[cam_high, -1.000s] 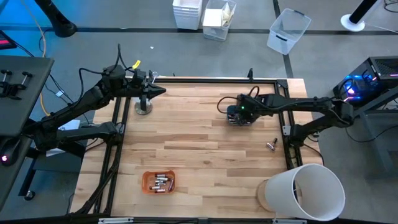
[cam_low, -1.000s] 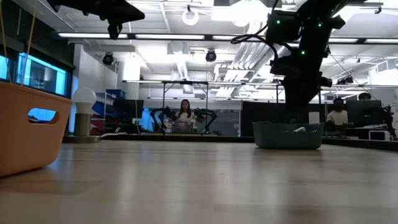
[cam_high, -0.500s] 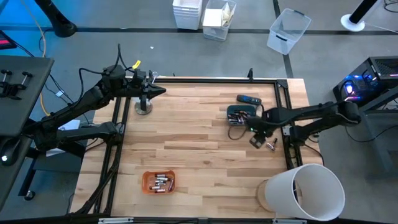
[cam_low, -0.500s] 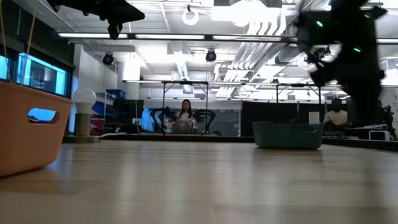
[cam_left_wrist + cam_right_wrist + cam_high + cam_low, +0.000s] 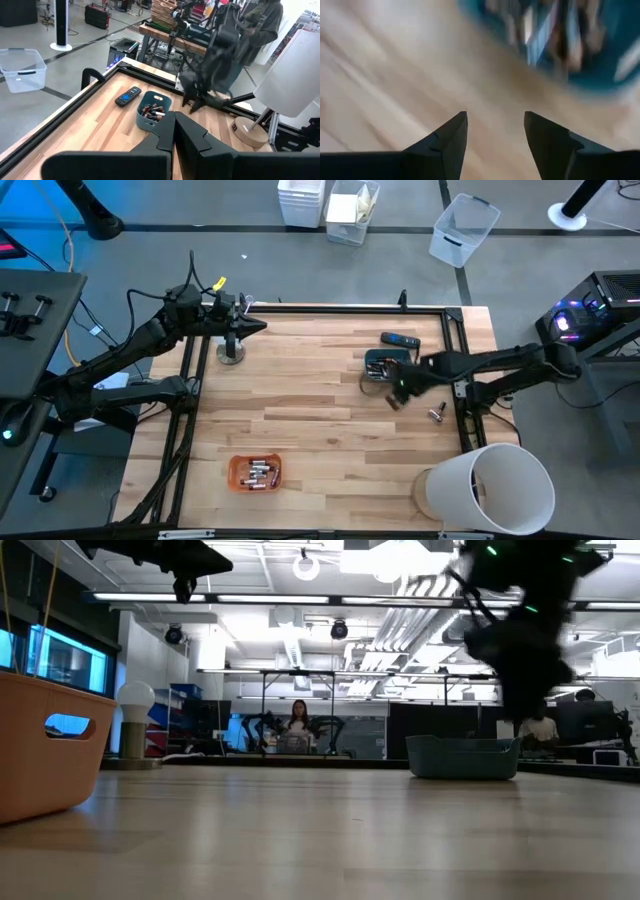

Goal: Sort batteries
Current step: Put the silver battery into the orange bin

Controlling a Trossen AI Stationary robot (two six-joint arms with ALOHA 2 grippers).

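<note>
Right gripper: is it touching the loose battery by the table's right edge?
Apart. The high view shows bare wood between the right gripper and the loose battery; its fingers are open and empty.

Bare wood spans mid-table; teal bin (image 5: pixel 381 366), remote (image 5: pixel 400 340) and orange tray (image 5: pixel 255 472) crowd edges.

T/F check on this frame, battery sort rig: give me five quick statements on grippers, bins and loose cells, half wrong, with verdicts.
1. The right gripper is open with nothing between its fingers. True.
2. The left gripper holds a battery. False: it is shut and empty, parked at the table's far left edge.
3. The orange tray holds batteries. True.
4. The teal bin is empty. False: batteries lie in it.
5. A loose battery lies on the table near the right rail. True.
</note>
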